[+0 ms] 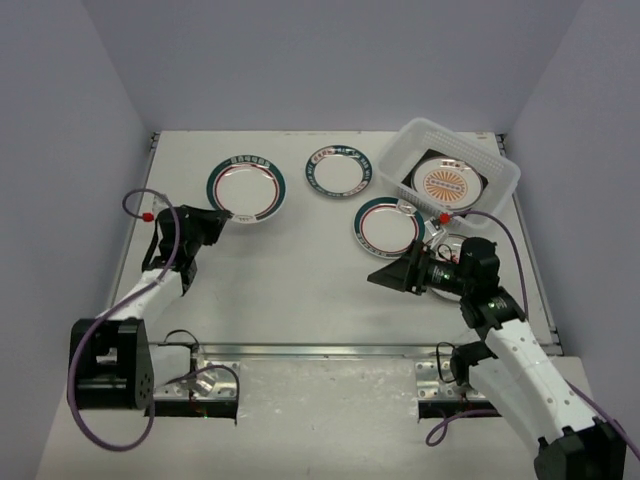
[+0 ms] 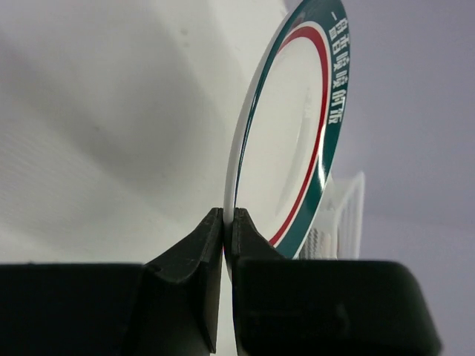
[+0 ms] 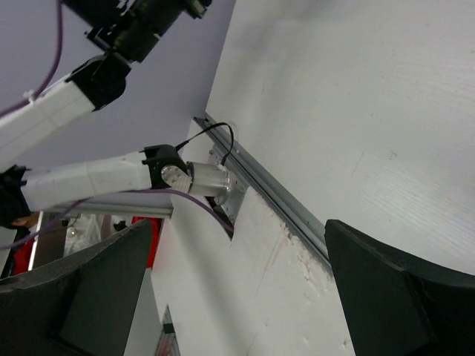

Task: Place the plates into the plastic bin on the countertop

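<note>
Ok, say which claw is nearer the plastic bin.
Right. The right claw sits open just in front of the plastic bin; the left claw grips a plate far to its left.

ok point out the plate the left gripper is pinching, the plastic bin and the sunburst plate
pinched plate (image 2: 289, 141): left wrist view, white face
plastic bin (image 1: 470, 141): top external view, far rim
sunburst plate (image 1: 445, 183): top external view, orange centre

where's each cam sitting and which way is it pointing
Top external: above, behind the bases, facing down at the countertop; both arms show.
Left wrist: on the left gripper, facing along its pinched teal-ringed plate towards the plastic bin; fingers show.
Right wrist: on the open right gripper, facing the front edge and left arm; fingers show.
Shared: top and left wrist both show plate and bin.
</note>
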Controlling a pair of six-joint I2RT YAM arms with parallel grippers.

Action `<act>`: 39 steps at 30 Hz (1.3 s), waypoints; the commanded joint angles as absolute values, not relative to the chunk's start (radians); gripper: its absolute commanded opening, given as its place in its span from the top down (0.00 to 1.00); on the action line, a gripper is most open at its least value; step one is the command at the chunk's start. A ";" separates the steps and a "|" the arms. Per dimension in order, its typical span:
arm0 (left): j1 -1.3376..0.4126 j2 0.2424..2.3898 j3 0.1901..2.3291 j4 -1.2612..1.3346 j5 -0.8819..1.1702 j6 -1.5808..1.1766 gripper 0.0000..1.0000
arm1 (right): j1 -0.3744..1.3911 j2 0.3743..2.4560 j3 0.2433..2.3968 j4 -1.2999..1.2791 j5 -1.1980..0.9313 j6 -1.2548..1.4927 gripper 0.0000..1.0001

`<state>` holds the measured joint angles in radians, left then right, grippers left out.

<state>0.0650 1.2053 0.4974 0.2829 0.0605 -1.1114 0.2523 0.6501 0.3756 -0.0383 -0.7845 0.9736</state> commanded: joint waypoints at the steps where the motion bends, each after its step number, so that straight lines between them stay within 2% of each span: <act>1: 0.061 1.033 0.445 0.332 0.284 -0.998 1.00 | 0.255 0.797 0.469 0.012 -0.746 0.884 0.01; 8: -0.013 0.953 0.439 0.236 0.694 -0.870 1.00 | 0.263 1.026 0.626 0.011 -0.651 0.799 0.04; 18: -0.222 0.923 0.382 0.267 0.792 -0.880 1.00 | 0.353 1.262 0.776 -0.003 -0.601 0.708 0.16; 19: -0.228 0.927 0.378 0.277 0.798 -0.886 1.00 | 0.362 1.273 0.782 -0.016 -0.593 0.700 0.22; 20: -0.234 0.928 0.368 0.300 0.806 -0.896 1.00 | 0.374 1.286 0.787 -0.031 -0.584 0.691 0.31; 23: -0.239 0.925 0.359 0.311 0.801 -0.899 1.00 | 0.388 1.278 0.753 -0.014 -0.584 0.701 0.65; 24: -0.238 0.926 0.360 0.302 0.795 -0.888 1.00 | 0.389 1.266 0.740 -0.002 -0.583 0.714 0.73; 26: -0.238 0.933 0.360 0.296 0.781 -0.879 1.00 | 0.390 1.236 0.707 0.029 -0.581 0.726 0.94; 27: -0.239 0.941 0.366 0.291 0.780 -0.869 1.00 | 0.390 1.223 0.693 0.038 -0.584 0.734 0.99; 29: -0.238 0.957 0.391 0.253 0.772 -0.835 0.99 | 0.390 1.193 0.670 0.071 -0.595 0.756 1.00; 30: -0.238 0.962 0.404 0.229 0.757 -0.811 0.88 | 0.390 1.180 0.662 0.083 -0.599 0.767 1.00; 31: -0.238 0.963 0.416 0.202 0.727 -0.779 0.59 | 0.390 1.167 0.655 0.084 -0.596 0.778 1.00; 33: -0.238 0.952 0.490 0.042 0.604 -0.719 0.28 | 0.380 1.150 0.652 0.067 -0.537 0.781 1.00; 34: -0.238 0.943 0.521 -0.099 0.548 -0.647 0.00 | 0.370 1.133 0.654 0.046 -0.514 0.792 1.00; 36: -0.238 0.903 0.642 -0.240 0.339 -0.568 0.00 | 0.296 1.109 0.658 0.009 -0.472 0.822 1.00; 39: -0.236 0.826 0.747 -0.411 0.183 -0.474 0.00 | 0.154 1.052 0.648 -0.061 -0.372 0.915 1.00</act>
